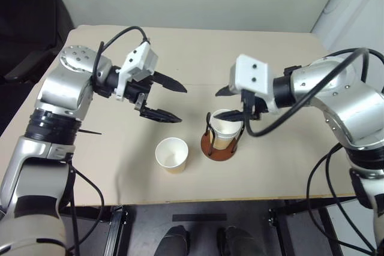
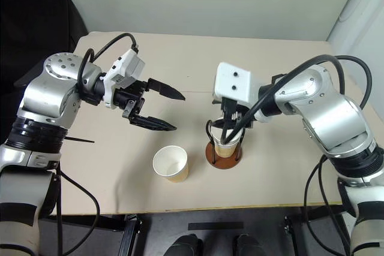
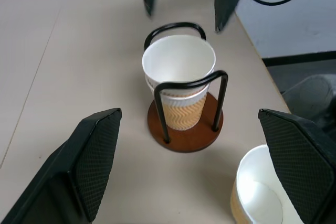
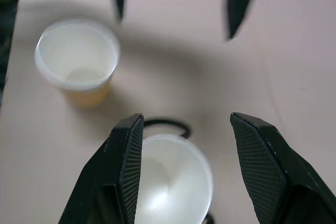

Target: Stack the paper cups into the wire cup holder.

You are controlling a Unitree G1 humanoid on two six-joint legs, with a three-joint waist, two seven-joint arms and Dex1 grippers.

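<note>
- Table point(image 1: 198, 52): wire cup holder point(image 1: 222, 148) right of centre, two paper cups nested inside point(image 3: 178, 66).
- Right gripper point(image 4: 184, 166) above them, jaws parted, grasping nothing.
- Left gripper point(image 1: 167, 99) wide, empty.
- Third cup point(image 1: 171, 154) loose, lower centre; one left.

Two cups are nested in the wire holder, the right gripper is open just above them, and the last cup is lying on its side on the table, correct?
Not quite: the last cup stands upright on the table, mouth up, as the left eye view shows. The rest holds: two cups sit nested in the wire holder, with the right gripper open just above them.
</note>
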